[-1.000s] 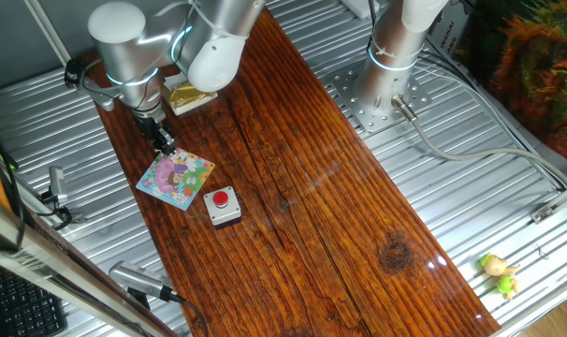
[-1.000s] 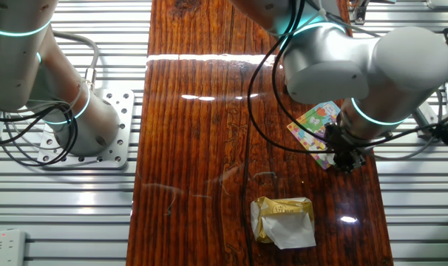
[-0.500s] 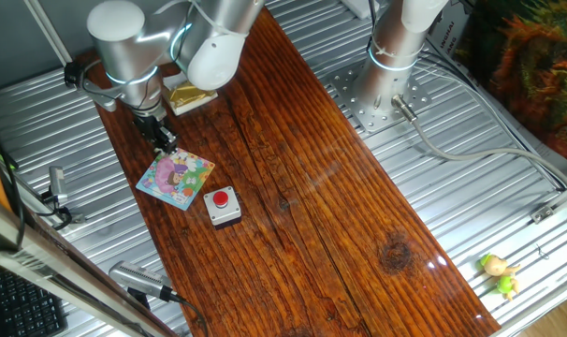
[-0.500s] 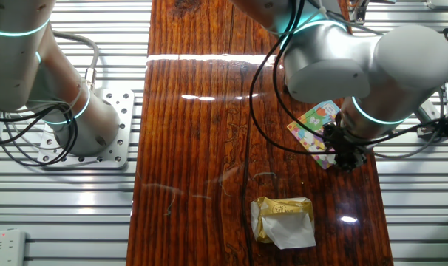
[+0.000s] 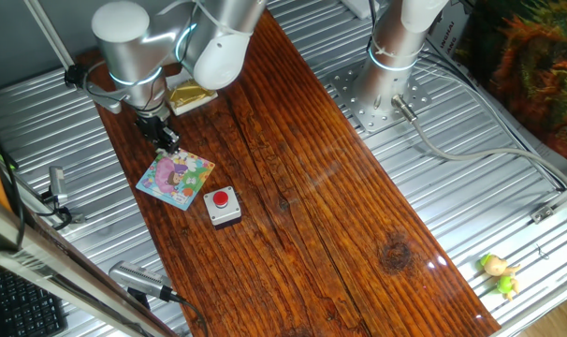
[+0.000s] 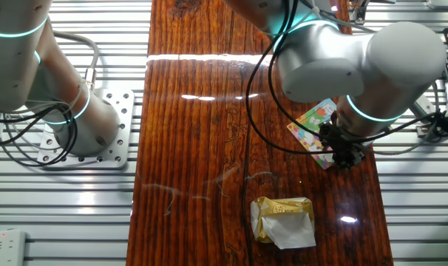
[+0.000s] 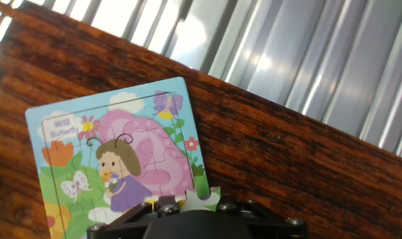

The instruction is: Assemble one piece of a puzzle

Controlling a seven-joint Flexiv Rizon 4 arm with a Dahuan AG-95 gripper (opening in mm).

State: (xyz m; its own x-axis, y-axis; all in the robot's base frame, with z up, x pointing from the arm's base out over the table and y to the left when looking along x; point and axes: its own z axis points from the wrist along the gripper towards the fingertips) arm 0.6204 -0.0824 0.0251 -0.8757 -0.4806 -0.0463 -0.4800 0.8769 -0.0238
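Observation:
The puzzle (image 5: 176, 177) is a small square board with a pink-purple figure, lying on the wooden table (image 5: 293, 187) near its left edge. It shows in the other fixed view (image 6: 313, 123) and fills the left of the hand view (image 7: 115, 159). My gripper (image 5: 167, 141) hangs just above the board's far corner. It is shut on a pale green puzzle piece (image 7: 201, 198), which juts out above the black gripper body at the board's lower right corner. In the other fixed view the gripper (image 6: 345, 157) sits at the board's near edge.
A grey box with a red button (image 5: 222, 206) stands beside the puzzle. A yellowish-gold box (image 6: 283, 219) lies behind the gripper. A second arm's base (image 5: 382, 89) is bolted to the ribbed metal bench. The table edge runs close to the board (image 7: 267, 106).
The arm has shifted slightly; the gripper tip has edged a little away from the board's centre and stays shut on the piece. The board has not moved.

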